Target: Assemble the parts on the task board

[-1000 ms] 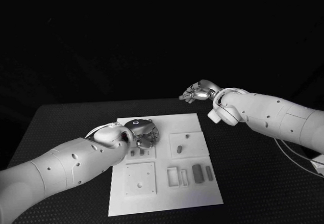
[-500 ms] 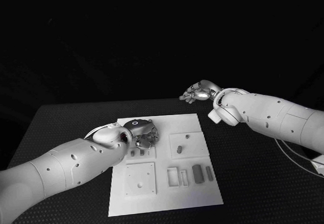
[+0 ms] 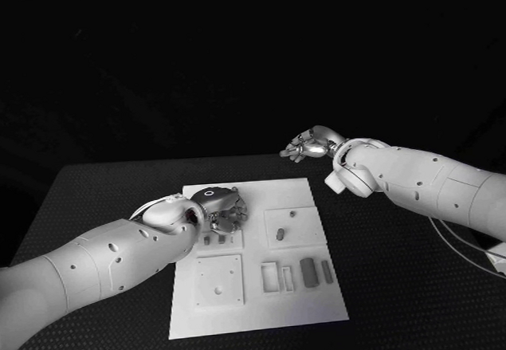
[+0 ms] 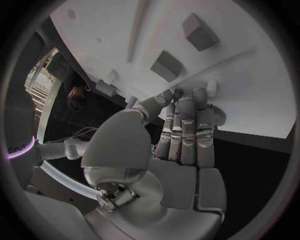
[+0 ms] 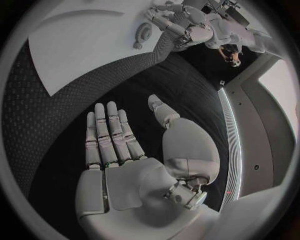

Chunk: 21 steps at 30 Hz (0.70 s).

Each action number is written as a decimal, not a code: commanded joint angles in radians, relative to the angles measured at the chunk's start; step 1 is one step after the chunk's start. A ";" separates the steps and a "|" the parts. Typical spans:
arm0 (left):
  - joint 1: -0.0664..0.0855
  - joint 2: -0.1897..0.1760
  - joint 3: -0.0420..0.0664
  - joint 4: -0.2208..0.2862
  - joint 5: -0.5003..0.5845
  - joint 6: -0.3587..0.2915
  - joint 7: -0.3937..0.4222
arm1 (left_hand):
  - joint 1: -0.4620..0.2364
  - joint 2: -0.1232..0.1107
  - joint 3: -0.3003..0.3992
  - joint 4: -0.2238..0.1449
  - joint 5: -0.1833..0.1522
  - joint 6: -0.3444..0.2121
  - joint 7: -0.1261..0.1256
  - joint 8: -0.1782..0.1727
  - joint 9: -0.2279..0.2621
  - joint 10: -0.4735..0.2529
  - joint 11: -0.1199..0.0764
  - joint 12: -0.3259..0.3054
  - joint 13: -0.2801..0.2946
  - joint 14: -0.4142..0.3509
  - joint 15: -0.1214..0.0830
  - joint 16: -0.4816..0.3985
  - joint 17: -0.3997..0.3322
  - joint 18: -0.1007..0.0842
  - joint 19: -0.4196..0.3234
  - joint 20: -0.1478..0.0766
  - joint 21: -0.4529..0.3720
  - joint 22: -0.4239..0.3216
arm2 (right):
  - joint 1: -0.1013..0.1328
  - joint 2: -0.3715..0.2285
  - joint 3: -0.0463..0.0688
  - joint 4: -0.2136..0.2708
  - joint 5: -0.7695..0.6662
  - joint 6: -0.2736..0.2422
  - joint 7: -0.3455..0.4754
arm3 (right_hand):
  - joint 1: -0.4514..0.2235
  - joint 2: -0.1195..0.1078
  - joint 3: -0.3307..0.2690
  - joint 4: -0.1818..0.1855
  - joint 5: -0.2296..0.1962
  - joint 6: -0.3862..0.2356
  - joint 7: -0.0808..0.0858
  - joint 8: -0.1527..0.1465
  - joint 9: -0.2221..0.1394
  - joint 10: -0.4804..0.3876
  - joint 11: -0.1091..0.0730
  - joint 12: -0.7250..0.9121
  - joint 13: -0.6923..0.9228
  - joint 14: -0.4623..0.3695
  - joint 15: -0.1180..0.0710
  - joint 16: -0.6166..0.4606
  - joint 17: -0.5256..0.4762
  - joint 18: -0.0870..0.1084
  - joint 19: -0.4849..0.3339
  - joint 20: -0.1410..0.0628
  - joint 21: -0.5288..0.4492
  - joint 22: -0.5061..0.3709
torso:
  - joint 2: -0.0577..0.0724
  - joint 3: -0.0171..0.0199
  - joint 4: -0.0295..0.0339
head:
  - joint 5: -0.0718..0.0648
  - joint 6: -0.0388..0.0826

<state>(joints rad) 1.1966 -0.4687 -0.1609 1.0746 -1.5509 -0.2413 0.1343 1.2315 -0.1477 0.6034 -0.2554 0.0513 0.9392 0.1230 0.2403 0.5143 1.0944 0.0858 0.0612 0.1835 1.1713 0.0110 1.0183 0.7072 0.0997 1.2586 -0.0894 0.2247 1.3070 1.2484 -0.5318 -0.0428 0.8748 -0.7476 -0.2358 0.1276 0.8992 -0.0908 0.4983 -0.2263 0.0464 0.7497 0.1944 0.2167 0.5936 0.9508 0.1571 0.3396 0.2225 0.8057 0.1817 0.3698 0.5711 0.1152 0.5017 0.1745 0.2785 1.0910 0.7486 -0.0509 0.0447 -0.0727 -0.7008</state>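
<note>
Left hand low over the board, right hand off it.

We see our left hand [image 3: 217, 208] over the board [image 3: 258, 302], fingers [image 4: 185, 131] together, tips touching a small part [image 4: 210, 86]. Our right hand [image 3: 310, 144] hovers above the table [image 3: 93, 193], fingers [image 5: 107, 131] straight, empty.

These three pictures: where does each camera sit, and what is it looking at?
Head view: on the robot's head, looking down at the task board; both arms enter.
Left wrist view: behind the left robot hand, facing the board.
Right wrist view: behind the right robot hand, open over the black table.
All three share the board.
</note>
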 commanded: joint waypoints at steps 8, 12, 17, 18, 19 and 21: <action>0.002 -0.015 0.003 0.011 0.035 -0.034 0.021 | -0.009 -0.023 -0.005 0.008 0.002 -0.007 -0.002 -0.001 -0.003 -0.043 0.045 0.008 -0.002 0.000 0.005 0.028 0.002 0.020 0.008 0.004 0.020 0.028 | 0.000 -0.001 0.000 0.001 0.001 0.013 0.007 | -0.008 0.001 0.000 0.007 0.001 -0.006 0.027 0.007 -0.001 0.006 -0.001 0.005 -0.002 -0.006 -0.002 -0.004 0.001 -0.015 -0.009 0.000 -0.007 0.002 | -0.001 0.0002 0.0006 | 0.001 0.002; 0.002 -0.021 0.005 0.015 0.035 -0.030 0.020 | -0.007 -0.021 -0.005 0.008 0.003 -0.006 0.000 0.001 -0.003 -0.038 0.044 0.011 -0.001 -0.002 0.004 0.034 0.001 0.021 0.007 0.004 0.025 0.028 | 0.000 -0.002 0.000 0.001 0.002 0.013 0.006 | -0.008 0.001 0.000 0.007 0.001 -0.006 0.027 0.007 -0.001 0.006 -0.001 0.005 -0.002 -0.006 -0.002 -0.004 0.001 -0.015 -0.009 0.000 -0.007 0.002 | 0.000 -0.0001 0.0010 | 0.001 0.002; 0.002 -0.028 0.010 0.017 0.026 -0.009 0.008 | 0.002 -0.017 -0.001 0.006 0.009 0.009 0.005 0.011 -0.001 -0.021 0.039 0.017 0.002 -0.004 -0.001 0.046 -0.002 0.021 0.005 0.001 0.036 0.028 | 0.000 -0.003 0.000 0.001 0.002 0.013 0.006 | -0.008 0.001 0.000 0.007 0.001 -0.006 0.027 0.007 -0.001 0.006 -0.001 0.005 -0.002 -0.006 -0.002 -0.004 0.001 -0.014 -0.009 0.000 -0.007 0.002 | -0.001 -0.0001 0.0009 | 0.001 0.001; 0.003 -0.029 0.010 0.017 0.026 -0.006 0.006 | 0.003 -0.016 0.000 0.005 0.012 0.010 0.006 0.012 -0.001 -0.020 0.039 0.017 0.003 -0.005 -0.001 0.047 -0.002 0.021 0.004 0.001 0.037 0.028 | 0.000 -0.003 0.000 0.002 0.002 0.013 0.006 | -0.008 0.001 0.000 0.007 0.001 -0.006 0.027 0.007 -0.001 0.006 -0.001 0.005 -0.002 -0.006 -0.002 -0.004 0.001 -0.014 -0.009 0.000 -0.007 0.002 | -0.001 0.0001 0.0013 | 0.001 0.001; 0.003 -0.030 0.010 0.016 0.023 -0.001 0.004 | 0.004 -0.017 0.001 0.004 0.016 0.011 0.006 0.012 -0.001 -0.018 0.038 0.017 0.003 -0.006 -0.001 0.049 -0.004 0.021 0.003 0.000 0.039 0.028 | 0.000 -0.003 0.000 0.002 0.002 0.013 0.006 | -0.008 0.001 0.000 0.007 0.001 -0.006 0.027 0.007 -0.001 0.006 -0.001 0.005 -0.002 -0.006 -0.002 -0.004 0.001 -0.014 -0.009 0.000 -0.007 0.002 | -0.001 0.0002 0.0011 | 0.001 0.001; 0.003 -0.027 0.010 0.012 0.013 0.011 0.000 | 0.008 -0.017 0.002 0.000 0.020 0.013 0.006 0.014 -0.002 -0.009 0.036 0.021 0.006 -0.007 -0.003 0.053 -0.006 0.020 0.002 -0.001 0.043 0.028 | 0.000 -0.003 0.000 0.001 0.002 0.013 0.006 | -0.008 0.001 0.000 0.007 0.001 -0.006 0.027 0.007 -0.001 0.006 -0.001 0.005 -0.002 -0.006 -0.002 -0.004 0.001 -0.014 -0.009 0.000 -0.007 0.002 | 0.000 0.0001 0.0009 | 0.002 0.002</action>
<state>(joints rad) 1.1982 -0.4985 -0.1513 1.0872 -1.5266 -0.2559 0.1416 1.2282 -0.1671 0.6010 -0.2530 0.0648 0.9450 0.1287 0.2490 0.5122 1.0755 0.1186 0.0765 0.1875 1.1700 0.0094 1.0681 0.7028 0.0759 1.2599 -0.0830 0.2635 1.3092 1.2484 -0.5347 -0.0428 0.8751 -0.7470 -0.2344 0.1276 0.8992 -0.0908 0.4983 -0.2263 0.0464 0.7497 0.1944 0.2167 0.5938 0.9508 0.1571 0.3396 0.2215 0.8057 0.1817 0.3698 0.5709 0.1153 0.5017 0.1745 0.2746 1.0918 0.7479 -0.0509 0.0456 -0.0713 -0.6992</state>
